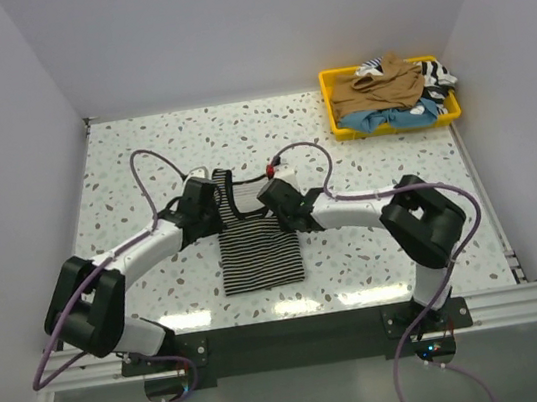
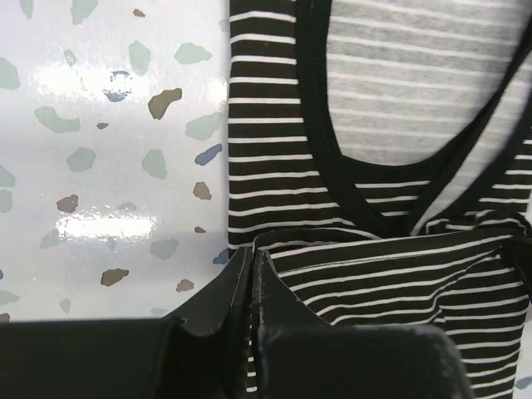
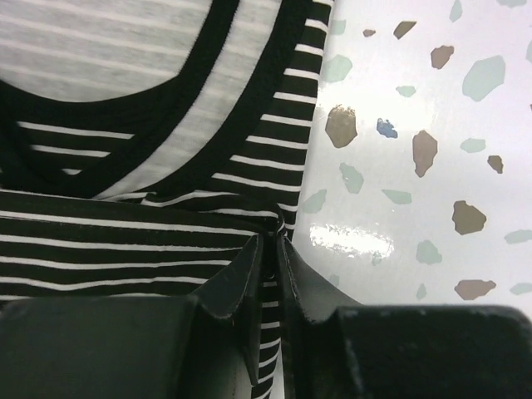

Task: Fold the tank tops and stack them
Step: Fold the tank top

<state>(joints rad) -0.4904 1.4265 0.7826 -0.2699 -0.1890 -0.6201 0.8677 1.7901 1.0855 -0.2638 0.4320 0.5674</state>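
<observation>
A black-and-white striped tank top (image 1: 257,245) lies flat mid-table, neckline at the far end. My left gripper (image 1: 210,202) is shut on its left edge; in the left wrist view the gripper (image 2: 252,258) pinches a lifted fold of the striped cloth (image 2: 274,150). My right gripper (image 1: 278,197) is shut on its right edge; in the right wrist view the gripper (image 3: 273,248) pinches the striped cloth (image 3: 166,241). A tan-brown tank top (image 1: 375,90), a light blue one (image 1: 390,118) and a striped one (image 1: 436,73) lie heaped at the back right.
A yellow tray (image 1: 340,128) at the back right corner holds the heap of tops. White walls close the table on the left, back and right. Purple cables (image 1: 148,173) loop over both arms above the speckled table (image 1: 123,172).
</observation>
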